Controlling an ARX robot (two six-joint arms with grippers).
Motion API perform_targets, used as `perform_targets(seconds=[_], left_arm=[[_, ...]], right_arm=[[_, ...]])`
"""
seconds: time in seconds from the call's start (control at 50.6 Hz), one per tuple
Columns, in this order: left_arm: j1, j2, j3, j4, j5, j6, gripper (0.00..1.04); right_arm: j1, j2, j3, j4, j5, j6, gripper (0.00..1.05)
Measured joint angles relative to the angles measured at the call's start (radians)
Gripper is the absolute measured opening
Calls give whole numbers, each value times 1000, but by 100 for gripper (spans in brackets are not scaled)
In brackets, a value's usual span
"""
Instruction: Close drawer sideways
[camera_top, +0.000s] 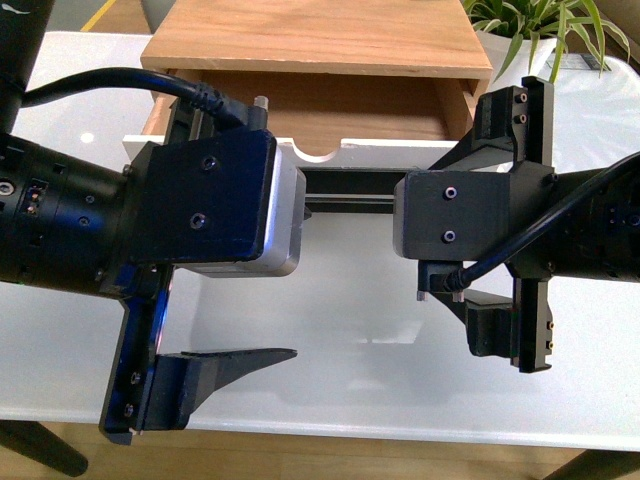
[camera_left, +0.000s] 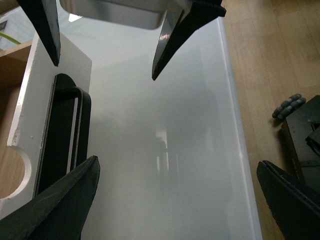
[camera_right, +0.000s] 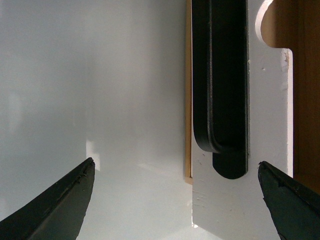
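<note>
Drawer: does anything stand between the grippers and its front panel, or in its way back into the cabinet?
Nothing visible does. The left gripper and right gripper hang beside the front of the drawer; its visible inside is bare toward the wooden cabinet.

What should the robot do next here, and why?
Probably ease the left hand and right hand, both open, forward onto the drawer front: it stands pulled out, and they hang just before its handle, holding nothing.
</note>
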Motion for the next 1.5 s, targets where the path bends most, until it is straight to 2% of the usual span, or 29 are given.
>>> perform_targets(seconds=[0.731,1.501], left_arm=[[19,234,243,-12,-26,-55,96],[41,330,347,-52,-29,-92,96]], right_arm=[[16,108,88,23,-16,-7,96],[16,145,111,-27,-43,-32,96]])
